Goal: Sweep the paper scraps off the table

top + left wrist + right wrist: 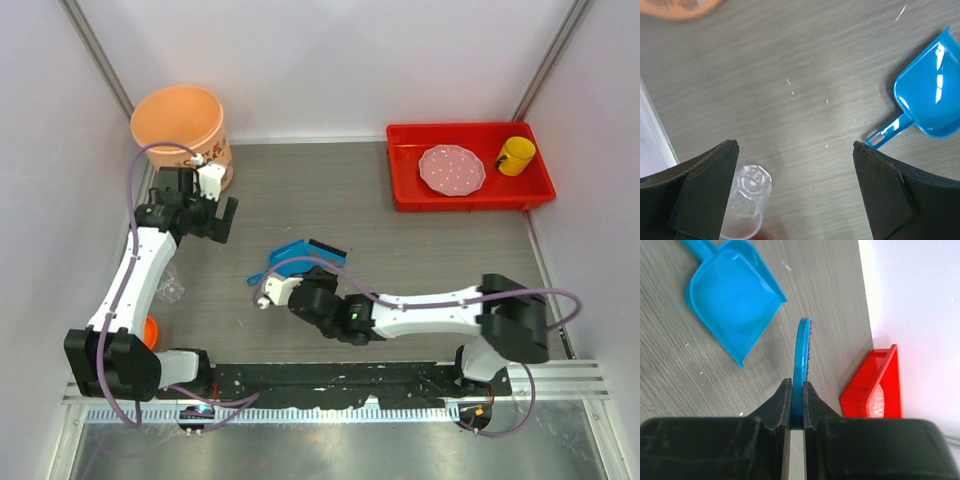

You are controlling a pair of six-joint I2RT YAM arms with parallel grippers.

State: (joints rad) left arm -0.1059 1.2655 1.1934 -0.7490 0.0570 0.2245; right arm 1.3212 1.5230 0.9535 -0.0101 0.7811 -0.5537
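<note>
Paper scraps (790,81) and the pincers: neither pincer touched them; no wads could be seen, only a few tiny white specks.
Right pincer (796,386): clamped on the brush (803,347), which stood edge-on between the jaws with its dark bristles facing right.
Grip on the brush: firm by the look of it, the jaws pressed flat on both faces of the thin blue plate near its lower end.
Left pincer (795,145): jaws wide apart, holding nothing, hovering over the table (740,65).
Where the scraps lay: loose on the bare table under the left pincer, apart from each other, between the dustpan (930,95) and the clear cup (752,187) lying on its side.
Dustpan: flat on the table just ahead and left of the brush; it looked empty, though glare hid part of its floor.
Handling, as a judgement: scraps this small were likely almost weightless and soft, easily flicked or scattered by a fast stroke, and poor things to pinch.
Where to take hold: not on the paper; the bristles should push it, and the dustpan is best taken by its thin handle.
Further out: the orange bucket (180,120) stood at the far left corner, the red tray (875,385) far right.
</note>
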